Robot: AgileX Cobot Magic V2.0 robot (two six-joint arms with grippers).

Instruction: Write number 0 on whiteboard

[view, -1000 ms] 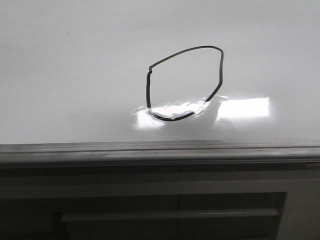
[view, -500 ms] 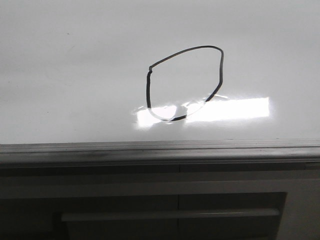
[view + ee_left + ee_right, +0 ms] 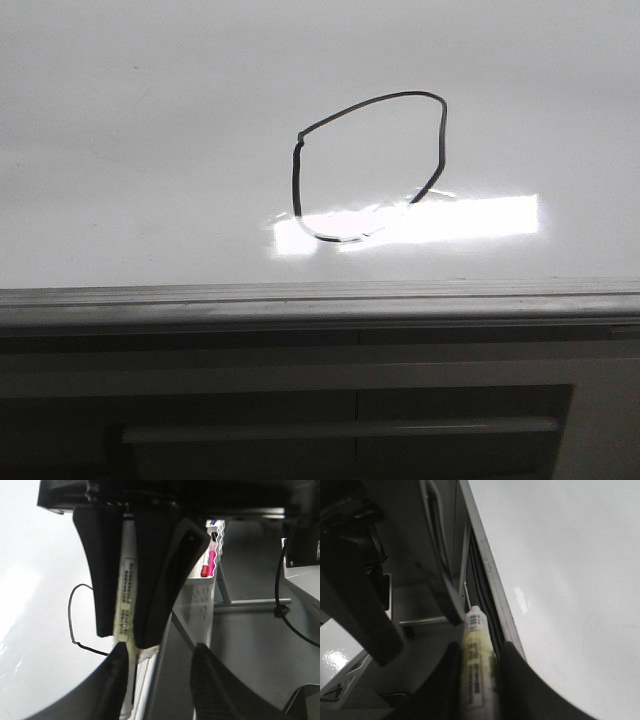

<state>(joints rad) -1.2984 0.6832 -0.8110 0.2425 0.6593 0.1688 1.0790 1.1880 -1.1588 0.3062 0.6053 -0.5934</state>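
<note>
The number 0 (image 3: 370, 165) is a thin black lopsided loop on the glossy whiteboard (image 3: 150, 150); part of it shows in the left wrist view (image 3: 74, 615). My right gripper (image 3: 479, 650) is shut on the white marker (image 3: 474, 630), off the board beside its grey edge. In the left wrist view that gripper (image 3: 125, 636) and the marker (image 3: 125, 590) hang in front of the loop. My left gripper (image 3: 160, 650) is open and empty, held off the board's edge. Neither gripper shows in the front view.
The board's grey metal edge strip (image 3: 320, 300) runs across the front, with dark grey panelled furniture (image 3: 350, 410) below it. A white perforated rack (image 3: 202, 595) holding red and pink pens (image 3: 210, 562) stands beside the board. A black cable (image 3: 300, 630) hangs nearby.
The bright reflection under the loop has merged from two patches into one long strip. The loop itself is unchanged.
</note>
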